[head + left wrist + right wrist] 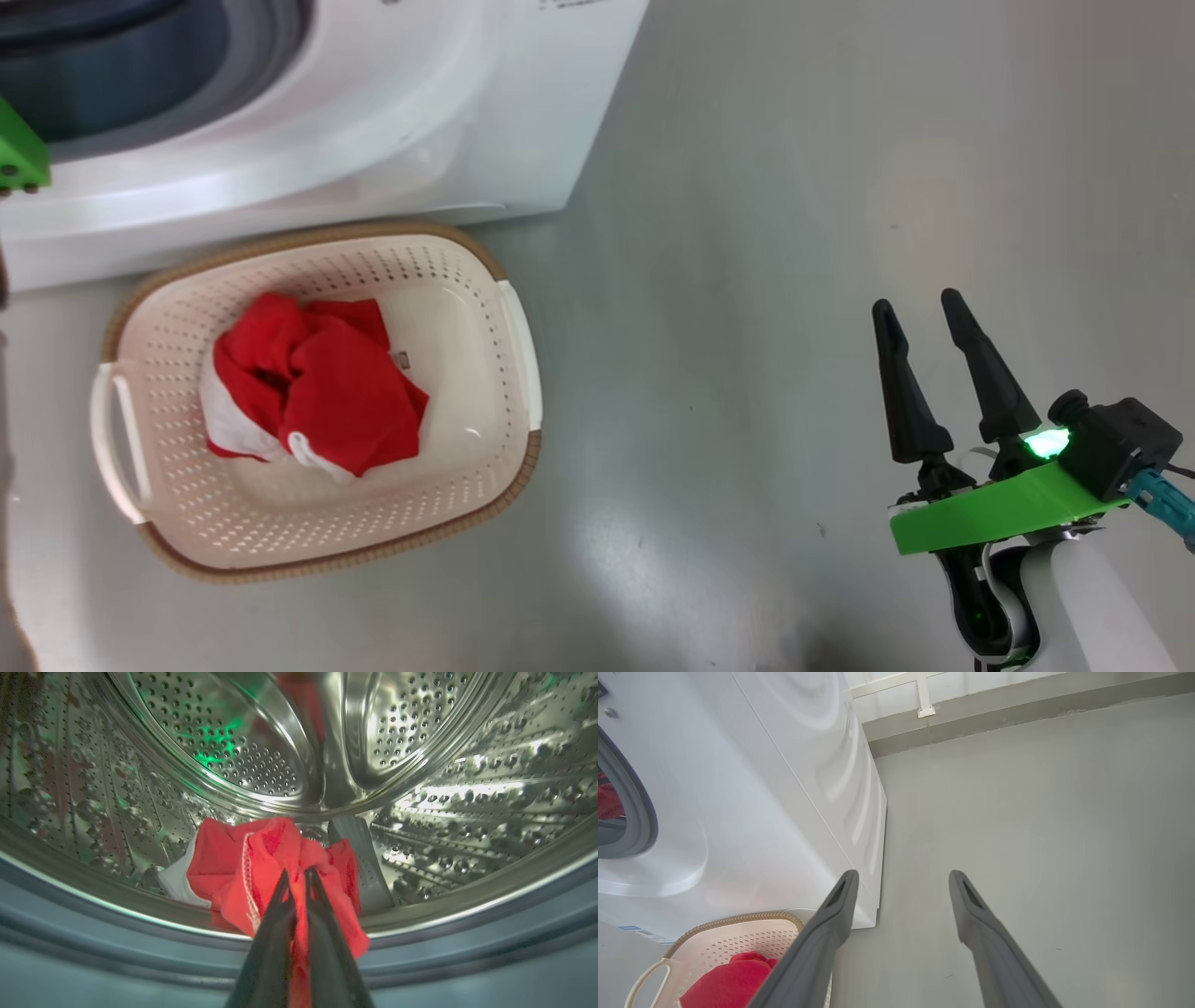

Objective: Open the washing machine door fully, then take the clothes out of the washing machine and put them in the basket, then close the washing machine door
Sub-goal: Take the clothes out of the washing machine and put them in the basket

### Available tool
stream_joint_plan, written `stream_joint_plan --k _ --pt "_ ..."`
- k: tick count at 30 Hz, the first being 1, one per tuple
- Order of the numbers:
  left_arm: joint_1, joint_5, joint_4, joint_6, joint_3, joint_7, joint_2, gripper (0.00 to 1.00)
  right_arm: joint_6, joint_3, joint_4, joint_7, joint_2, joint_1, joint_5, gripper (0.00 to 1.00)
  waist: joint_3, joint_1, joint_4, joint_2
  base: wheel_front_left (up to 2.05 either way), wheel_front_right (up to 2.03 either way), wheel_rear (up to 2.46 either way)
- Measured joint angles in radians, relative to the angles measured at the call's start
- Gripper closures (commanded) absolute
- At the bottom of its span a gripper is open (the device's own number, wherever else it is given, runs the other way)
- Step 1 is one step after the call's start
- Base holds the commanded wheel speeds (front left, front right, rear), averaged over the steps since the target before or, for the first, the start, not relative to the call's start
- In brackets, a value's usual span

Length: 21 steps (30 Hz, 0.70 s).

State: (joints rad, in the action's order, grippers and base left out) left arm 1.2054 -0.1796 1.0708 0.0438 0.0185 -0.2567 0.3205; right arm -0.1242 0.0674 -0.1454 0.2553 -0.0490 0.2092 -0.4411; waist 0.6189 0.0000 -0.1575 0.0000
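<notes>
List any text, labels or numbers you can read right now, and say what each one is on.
Nothing can be read.
Small dark print on the washing machine, at the top edge of the head view: cut off and too small to read.
Small tag at the edge of the clothes in the basket: too small to read.
Blue sticker low on the washing machine, right wrist view: blurred.

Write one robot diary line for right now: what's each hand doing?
left gripper: shut on red clothes in drum | right gripper: open, over floor | basket: holds red garment
</notes>
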Motion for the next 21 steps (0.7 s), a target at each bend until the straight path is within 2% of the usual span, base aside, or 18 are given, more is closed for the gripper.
stream_joint_plan --k 9,16,21 --pt "-0.234 -0.033 -0.355 0.037 -0.138 0.0 -0.077 1.0 0.0 -0.022 -0.021 0.0 0.0 -0.002 0.002 0.0 -0.072 0.0 0.033 0.0 0.0 0.0 0.0" --pt "-0.419 -0.013 -0.597 0.072 -0.22 0.0 -0.176 1.0 0.0 -0.03 -0.033 0.0 0.0 -0.035 0.005 0.0 -0.131 0.0 0.073 0.0 0.0 0.0 0.0" --pt "-0.547 -0.014 -0.774 0.081 -0.267 0.0 -0.245 1.0 0.0 -0.043 -0.037 0.0 0.0 -0.048 0.014 0.0 -0.164 0.0 0.116 0.0 0.0 0.0 0.0"
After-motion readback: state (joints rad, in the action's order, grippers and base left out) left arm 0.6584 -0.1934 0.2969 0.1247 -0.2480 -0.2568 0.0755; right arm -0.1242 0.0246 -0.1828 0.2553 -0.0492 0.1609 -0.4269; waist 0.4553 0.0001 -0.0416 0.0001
